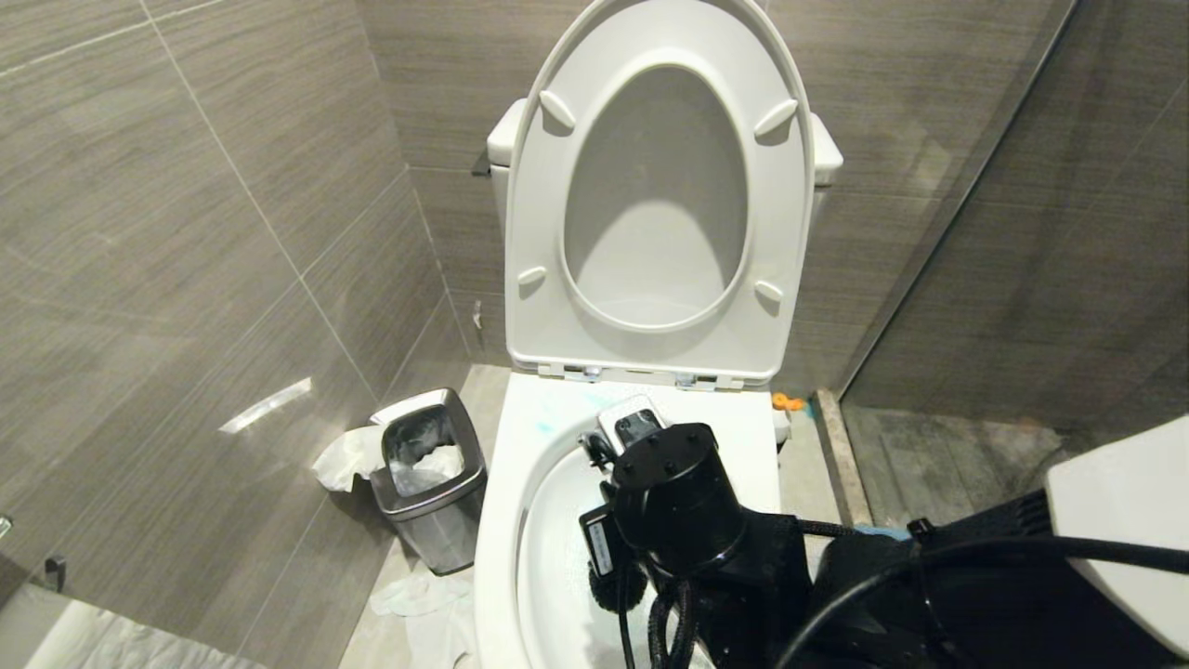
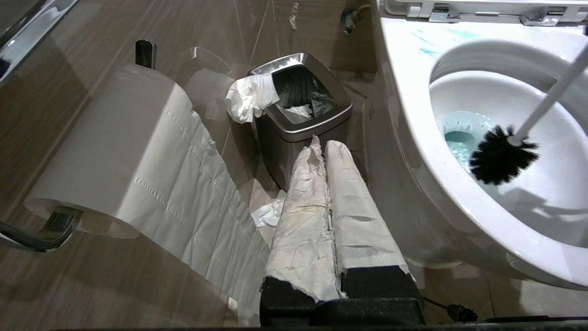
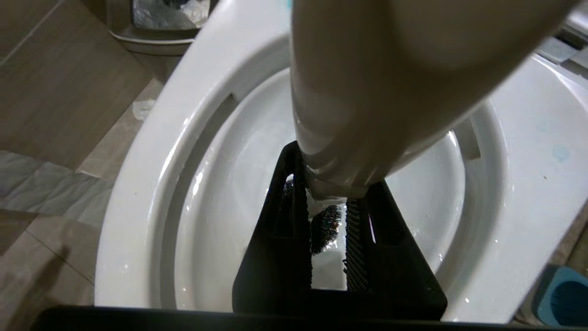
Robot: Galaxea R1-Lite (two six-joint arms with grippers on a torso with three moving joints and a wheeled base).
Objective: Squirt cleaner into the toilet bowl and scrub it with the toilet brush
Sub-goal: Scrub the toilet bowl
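**Brush head down in the bowl, right claw clamped on the handle**

The right claw (image 3: 328,202) hangs over the toilet bowl (image 1: 534,483), its two black fingers (image 3: 280,239) pinched onto the white handle of the toilet brush (image 2: 503,156). The flared end of the handle fills much of the right wrist view, and the bristles peek out between the fingers below it. In the left wrist view the handle slants down from above the far rim, and the bushy black head sits low in the basin, just beside the water at the bottom and touching or nearly touching the sloped wall; I cannot tell which.

The cleaner (image 2: 429,50) shows as pale turquoise smears on the flat ceramic deck behind the basin, near the seat hinges, and the water at the drain has a blue-green tint. Seat and lid (image 1: 655,195) stand upright against the tank.

The left claw (image 2: 326,207) is off to the side of the toilet, well above the floor, its paper-wrapped fingers pressed together with nothing between them. Just past its tips stands a square steel waste bin (image 2: 301,133) with a black liner and crumpled tissue draped over its rim. A toilet paper roll (image 2: 124,151) hangs on a chrome holder on the tiled wall, a long tail trailing down. The blue brush holder (image 3: 562,296) sits on the floor at the other side of the bowl.
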